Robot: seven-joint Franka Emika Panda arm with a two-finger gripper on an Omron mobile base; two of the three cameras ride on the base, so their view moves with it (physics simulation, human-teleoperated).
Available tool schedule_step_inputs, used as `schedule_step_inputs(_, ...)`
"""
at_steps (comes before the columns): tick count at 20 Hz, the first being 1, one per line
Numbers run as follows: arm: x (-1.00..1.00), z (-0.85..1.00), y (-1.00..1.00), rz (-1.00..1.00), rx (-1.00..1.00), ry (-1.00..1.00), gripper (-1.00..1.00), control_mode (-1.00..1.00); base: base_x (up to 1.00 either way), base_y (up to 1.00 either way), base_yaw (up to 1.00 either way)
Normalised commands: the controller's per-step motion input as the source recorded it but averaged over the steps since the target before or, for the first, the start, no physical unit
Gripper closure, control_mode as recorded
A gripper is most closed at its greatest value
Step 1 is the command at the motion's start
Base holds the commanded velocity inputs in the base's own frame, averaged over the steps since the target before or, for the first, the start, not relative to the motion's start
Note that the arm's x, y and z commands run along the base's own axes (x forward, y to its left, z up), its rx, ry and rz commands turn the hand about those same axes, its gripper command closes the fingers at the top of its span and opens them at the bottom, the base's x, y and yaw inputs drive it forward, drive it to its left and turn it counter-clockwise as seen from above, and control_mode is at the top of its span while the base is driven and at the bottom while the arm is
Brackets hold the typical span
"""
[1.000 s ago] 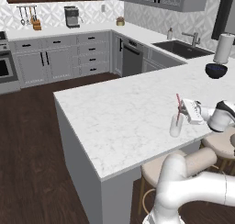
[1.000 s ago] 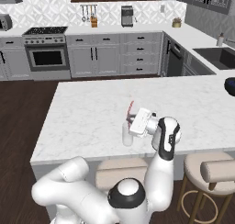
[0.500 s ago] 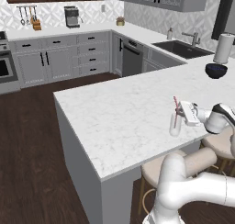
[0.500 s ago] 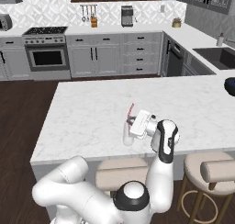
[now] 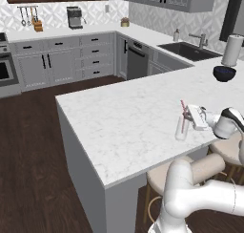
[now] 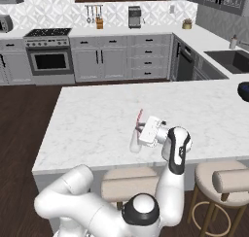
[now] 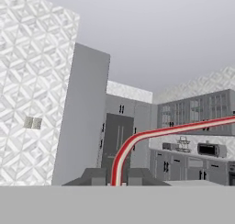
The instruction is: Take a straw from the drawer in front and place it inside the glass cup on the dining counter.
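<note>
Your gripper (image 5: 188, 115), right of centre in the left base view, is clamped on the straw (image 5: 183, 116). The straw's lower end stands inside the glass cup (image 5: 181, 131), which sits near the dining counter's (image 5: 124, 117) front edge. In the hand view the straw (image 7: 137, 140) rises between the fingertips (image 7: 94, 176), bending right.
</note>
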Motion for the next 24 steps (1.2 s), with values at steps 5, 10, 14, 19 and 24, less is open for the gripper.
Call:
schedule_step_inputs(5,-0.08,-0.17,0.19,0.00,-0.09,-0.03,1.00,-1.00,0.00,0.00,0.00)
schedule_step_inputs(10,-0.23,-0.23,0.43,0.00,-0.18,-0.10,1.00,-1.00,0.00,0.00,0.00)
schedule_step_inputs(14,-0.24,-0.23,0.13,0.00,-0.10,-0.14,1.00,-1.00,0.00,0.00,0.00)
schedule_step_inputs(19,-0.22,-0.21,-0.08,0.01,0.00,-0.16,1.00,-1.00,0.00,0.00,0.00)
schedule_step_inputs(24,-0.04,-0.17,-0.14,0.00,0.00,-0.11,-1.00,-1.00,0.00,0.00,0.00)
